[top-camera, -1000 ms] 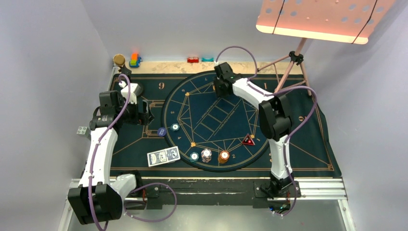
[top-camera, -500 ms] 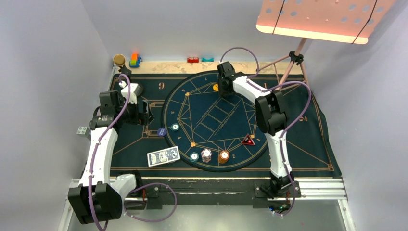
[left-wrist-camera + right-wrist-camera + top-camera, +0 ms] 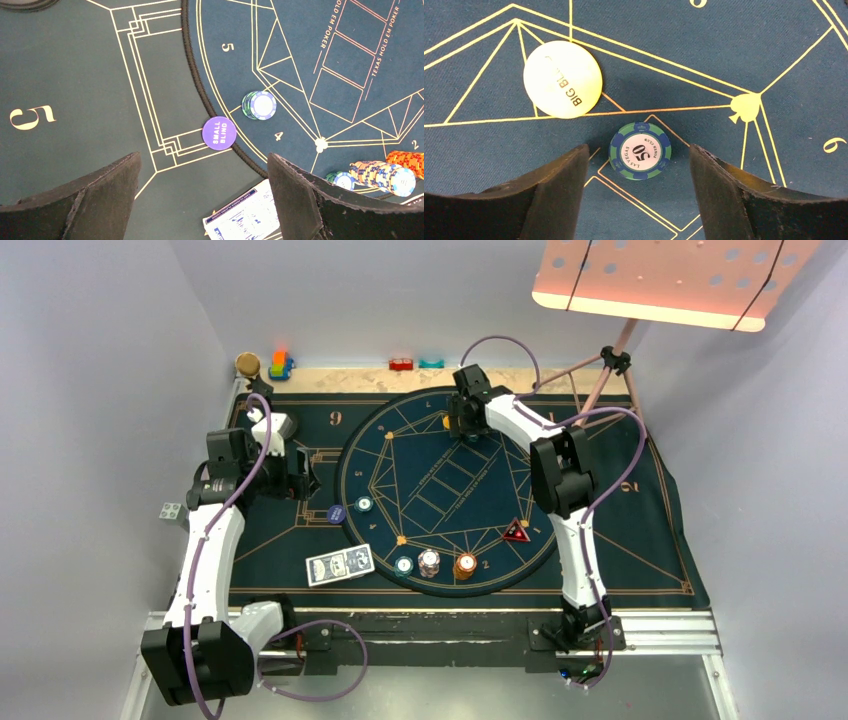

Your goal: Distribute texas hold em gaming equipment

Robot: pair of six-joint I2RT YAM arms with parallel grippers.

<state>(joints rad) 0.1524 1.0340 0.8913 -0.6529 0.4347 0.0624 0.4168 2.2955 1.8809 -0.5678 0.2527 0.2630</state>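
Green "50 Las Vegas" chip (image 3: 640, 151) lies loose inside the parted right claw (image 3: 638, 152); left claw (image 3: 203, 160) gapes.

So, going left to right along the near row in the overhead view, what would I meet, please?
Playing cards, teal chip, white-and-red chip stack, orange chip stack, red triangle marker.

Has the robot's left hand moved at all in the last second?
No. The left hand hangs in the same spot, just left of the purple chip.

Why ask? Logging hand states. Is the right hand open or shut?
Open: right hand has both fingers clear of the 50 chip lying flat between them.
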